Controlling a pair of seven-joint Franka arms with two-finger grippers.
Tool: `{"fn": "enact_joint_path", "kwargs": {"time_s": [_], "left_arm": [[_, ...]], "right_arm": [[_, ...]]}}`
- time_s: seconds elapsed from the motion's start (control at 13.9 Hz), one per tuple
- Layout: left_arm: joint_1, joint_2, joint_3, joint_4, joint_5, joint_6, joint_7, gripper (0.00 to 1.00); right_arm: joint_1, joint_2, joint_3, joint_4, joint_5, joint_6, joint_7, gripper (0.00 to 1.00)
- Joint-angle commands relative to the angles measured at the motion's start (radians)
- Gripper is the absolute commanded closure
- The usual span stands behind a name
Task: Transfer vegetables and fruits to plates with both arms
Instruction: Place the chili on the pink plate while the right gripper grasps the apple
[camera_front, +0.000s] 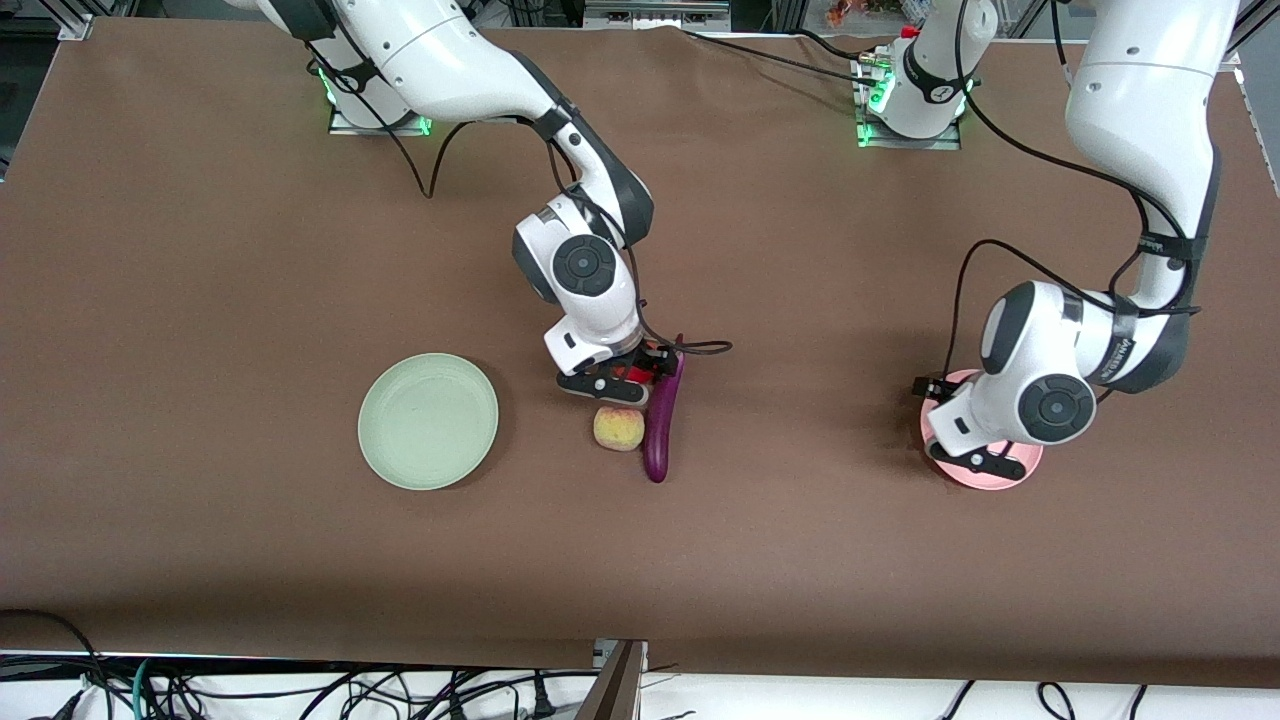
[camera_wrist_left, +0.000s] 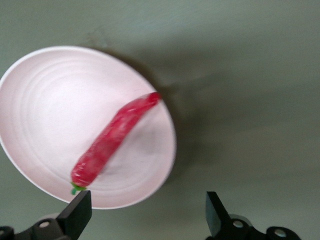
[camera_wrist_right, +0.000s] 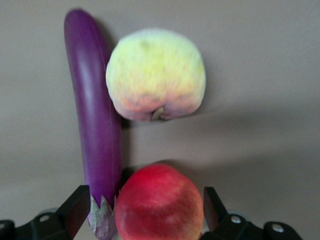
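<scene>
Eggplant (camera_front: 661, 423) nearest the front camera, peach (camera_front: 618, 428) touching it toward the green plate (camera_front: 428, 421). Right gripper (camera_front: 628, 377) spread wide around the red fruit (camera_wrist_right: 159, 202), just farther than the peach. Left gripper (camera_wrist_left: 145, 212) wide, empty, over the pink plate (camera_wrist_left: 45, 100); chili (camera_wrist_left: 113, 140) lies in it. Arm label unreadable.

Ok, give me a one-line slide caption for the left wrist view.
Open left gripper hangs over the pink plate, where the red chili pepper lies.
</scene>
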Motion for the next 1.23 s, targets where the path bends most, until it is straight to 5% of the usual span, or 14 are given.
{"fn": "enact_joint_path", "kwargs": {"time_s": [0.0,0.36,0.72,1.15], "left_arm": [[0.004,-0.038,-0.05,0.023,-0.017,-0.029,0.004,0.0],[0.002,-0.038,-0.102,0.053,-0.041,-0.03,-0.036,0.0],[-0.002,-0.036,-0.115,0.051,-0.054,-0.03,-0.051,0.0],[-0.033,-0.035,-0.167,0.053,-0.105,-0.03,-0.114,0.0]], "right_arm": [[0.007,0.019,-0.005,0.021,0.015,0.004,0.014,0.0],[0.007,0.016,-0.005,-0.027,0.018,-0.004,0.012,0.01],[0.0,-0.024,-0.008,-0.024,0.014,-0.086,-0.008,0.47],[-0.043,-0.149,-0.051,-0.022,0.015,-0.293,-0.162,0.48]]}}
